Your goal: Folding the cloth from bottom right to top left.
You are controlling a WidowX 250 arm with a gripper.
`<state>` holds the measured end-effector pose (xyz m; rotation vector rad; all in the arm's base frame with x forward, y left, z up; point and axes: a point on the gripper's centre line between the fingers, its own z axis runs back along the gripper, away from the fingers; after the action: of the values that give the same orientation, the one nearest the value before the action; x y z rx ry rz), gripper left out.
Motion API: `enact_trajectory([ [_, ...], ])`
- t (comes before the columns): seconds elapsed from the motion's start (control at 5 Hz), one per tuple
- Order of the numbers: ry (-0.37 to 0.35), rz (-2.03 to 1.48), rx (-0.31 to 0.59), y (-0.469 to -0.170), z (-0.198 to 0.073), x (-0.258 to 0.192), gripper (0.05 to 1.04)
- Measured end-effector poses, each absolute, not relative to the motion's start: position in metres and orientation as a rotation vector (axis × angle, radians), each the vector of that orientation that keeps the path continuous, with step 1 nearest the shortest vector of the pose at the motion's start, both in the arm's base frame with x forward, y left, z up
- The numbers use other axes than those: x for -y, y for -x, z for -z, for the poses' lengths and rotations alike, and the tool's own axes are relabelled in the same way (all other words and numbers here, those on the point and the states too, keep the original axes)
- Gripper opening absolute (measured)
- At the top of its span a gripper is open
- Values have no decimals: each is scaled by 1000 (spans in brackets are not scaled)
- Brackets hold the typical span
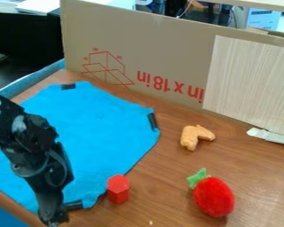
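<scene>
Cloth lay flat, fold apparently unstarted; hand was by its lower edge, couldn't tell if spread or pinching. Next move needed bottom right gripped, carried top left.

Bright blue cloth, black corner patches.

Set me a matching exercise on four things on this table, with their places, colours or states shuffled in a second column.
1. Blue cloth
2. Red block
3. Toy strawberry
4. Bent toy

A. Pale orange all over
B. Standing right by the cloth's edge
C. Red with a green top
D. Spread out, with black strips at its edge

Right pairs: 1-D, 2-B, 3-C, 4-A
</scene>
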<state>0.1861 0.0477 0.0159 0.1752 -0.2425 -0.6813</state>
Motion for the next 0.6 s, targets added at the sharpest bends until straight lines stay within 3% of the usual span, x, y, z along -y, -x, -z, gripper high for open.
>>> enact_trajectory([
  [0.6, -216, 680, 228, -197, 0, -46, 999],
])
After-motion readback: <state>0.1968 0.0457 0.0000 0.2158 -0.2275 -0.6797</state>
